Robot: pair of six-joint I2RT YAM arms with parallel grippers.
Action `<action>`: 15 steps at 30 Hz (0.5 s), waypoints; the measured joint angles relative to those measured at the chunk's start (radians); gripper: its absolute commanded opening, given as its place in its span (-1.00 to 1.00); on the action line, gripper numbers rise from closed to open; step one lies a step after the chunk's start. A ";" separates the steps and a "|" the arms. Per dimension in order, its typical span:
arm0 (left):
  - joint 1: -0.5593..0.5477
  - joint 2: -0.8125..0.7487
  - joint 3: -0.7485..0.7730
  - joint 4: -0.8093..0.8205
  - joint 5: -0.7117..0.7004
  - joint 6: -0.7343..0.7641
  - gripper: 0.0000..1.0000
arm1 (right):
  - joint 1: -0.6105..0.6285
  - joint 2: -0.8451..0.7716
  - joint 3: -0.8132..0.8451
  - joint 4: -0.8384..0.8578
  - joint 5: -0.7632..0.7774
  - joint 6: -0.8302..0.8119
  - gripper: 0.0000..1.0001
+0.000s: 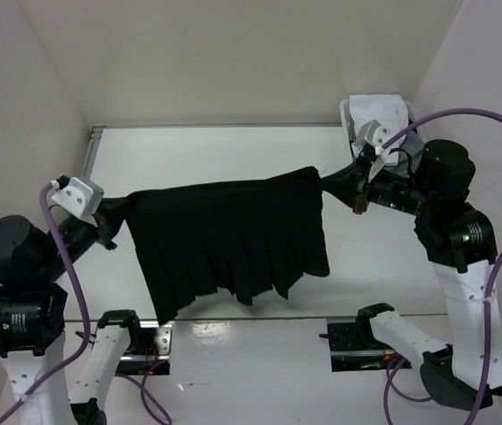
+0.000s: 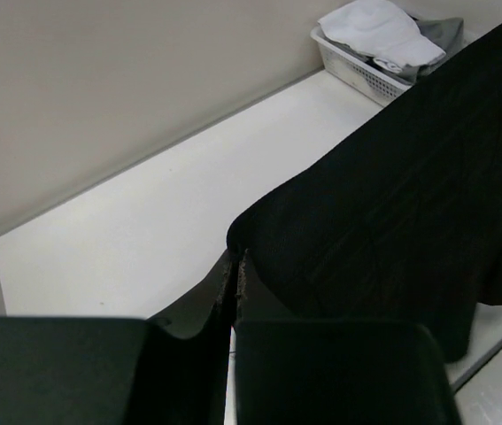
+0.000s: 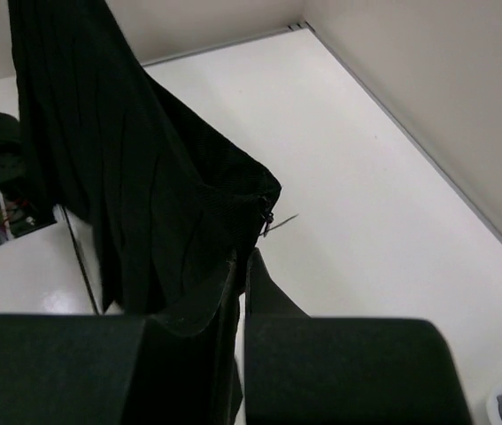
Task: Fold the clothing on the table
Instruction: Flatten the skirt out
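The black pleated skirt (image 1: 233, 235) hangs above the surface (image 1: 233, 146), spread as a sheet between the two arms, to the near left of the white basket (image 2: 357, 78). The left end effector (image 1: 109, 215) is closed on the top corner farthest from the basket. The right end effector (image 1: 346, 181) is closed on the opposite top corner, just in front of the basket. Both wrist views show the jaws pressed together on a tongue of black cloth. The upper edge runs nearly taut between the two grips, and the pleats hang free on the side away from the basket; whether the hem touches the surface cannot be told. The fabric appears thin, light and limp, so it will probably sag, swing and crease wherever unsupported, and a shallow pinch at a corner may slip. The firmer hold is likely the upper edge at its two ends, as here. For a fold, lowering the hem onto the surface first should keep the pleats flat. The basket holds white and grey garments (image 2: 374, 27), no part of the fold.
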 measured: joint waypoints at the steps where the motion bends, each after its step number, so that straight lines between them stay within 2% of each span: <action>1: 0.007 -0.007 -0.008 -0.006 0.014 0.000 -1.00 | -0.013 -0.014 -0.003 0.000 -0.022 0.001 -1.00; 8: 0.026 0.072 -0.044 -0.031 0.049 0.002 -1.00 | -0.037 0.021 -0.062 0.004 -0.058 0.005 -1.00; 15: 0.023 0.331 -0.082 0.006 0.045 0.020 -1.00 | -0.045 0.254 -0.113 0.040 -0.008 0.020 -1.00</action>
